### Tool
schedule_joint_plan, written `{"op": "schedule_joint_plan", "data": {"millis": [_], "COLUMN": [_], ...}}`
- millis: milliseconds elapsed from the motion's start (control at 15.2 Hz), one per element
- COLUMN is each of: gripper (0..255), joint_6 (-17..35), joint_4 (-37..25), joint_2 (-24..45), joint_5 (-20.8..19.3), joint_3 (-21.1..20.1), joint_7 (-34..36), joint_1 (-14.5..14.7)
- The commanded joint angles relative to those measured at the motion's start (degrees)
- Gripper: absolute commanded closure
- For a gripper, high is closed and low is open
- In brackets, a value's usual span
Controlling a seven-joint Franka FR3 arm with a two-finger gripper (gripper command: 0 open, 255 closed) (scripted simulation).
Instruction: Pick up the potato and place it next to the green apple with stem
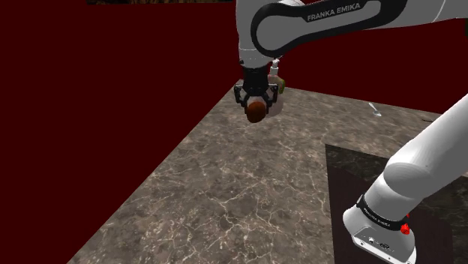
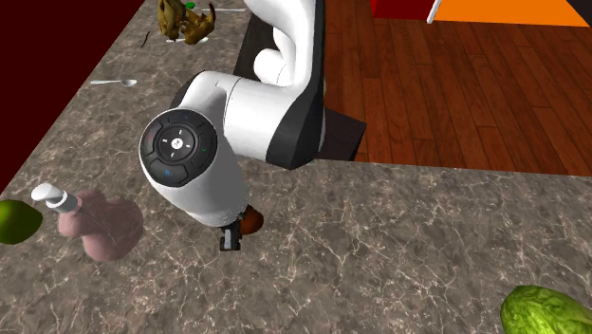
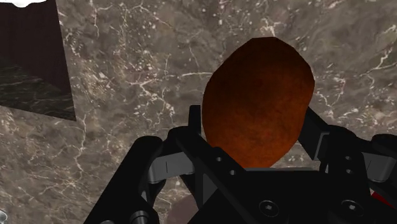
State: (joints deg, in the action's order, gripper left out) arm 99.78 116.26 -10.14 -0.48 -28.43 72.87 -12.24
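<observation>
The claw is clamped on the potato, one black finger on each side of its lower half. The reddish-brown body stands out beyond the fingertips. I judge this low grip is chosen so that the wide middle of the round thing cannot slip out.

In the shoulder view the potato hangs under the claw, apart from the marbled bench, near its far edge. It seems to be lifted so that it does not drag over the stone while it is carried.

In the second exterior view the arm covers most of the claw, and a small part of the potato shows beside it. At this view's left edge lies a green fruit, probably the apple, though I cannot see a stem. A pink bottle with a white cap lies between this fruit and the potato, touching or nearly touching the fruit.

So the picking looks done and the placing is not yet done. The free spot beside the fruit must be reached without pushing the bottle, which could roll and move the fruit
</observation>
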Motion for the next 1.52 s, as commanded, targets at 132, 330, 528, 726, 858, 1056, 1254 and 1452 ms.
{"op": "schedule_joint_plan", "data": {"millis": [132, 330, 528, 726, 858, 1056, 1254, 1452], "gripper": [255, 255, 255, 255, 255, 255, 255, 255], "joint_6": [0.73, 1.33, 1.91, 2.47, 2.81, 3.25, 3.57, 3.73], "joint_4": [1.67, 2.02, 1.79, 0.99, 0.13, -1.66, -4.04, -7.04], "joint_2": [-1.39, -1.41, -0.88, 0.18, 1.17, 3.04, 5.35, 8.09], "joint_5": [-0.79, -1.76, -2.87, -4.04, -4.82, -5.94, -6.97, -7.86], "joint_3": [3.72, 6.26, 8.68, 11.0, 12.48, 14.61, 16.6, 18.46], "joint_7": [-6.08, -10.09, -13.94, -17.65, -20.05, -23.55, -26.95, -30.27], "joint_1": [-2.43, -4.24, -6.08, -7.94, -9.16, -10.99, -12.77, -14.5]}}
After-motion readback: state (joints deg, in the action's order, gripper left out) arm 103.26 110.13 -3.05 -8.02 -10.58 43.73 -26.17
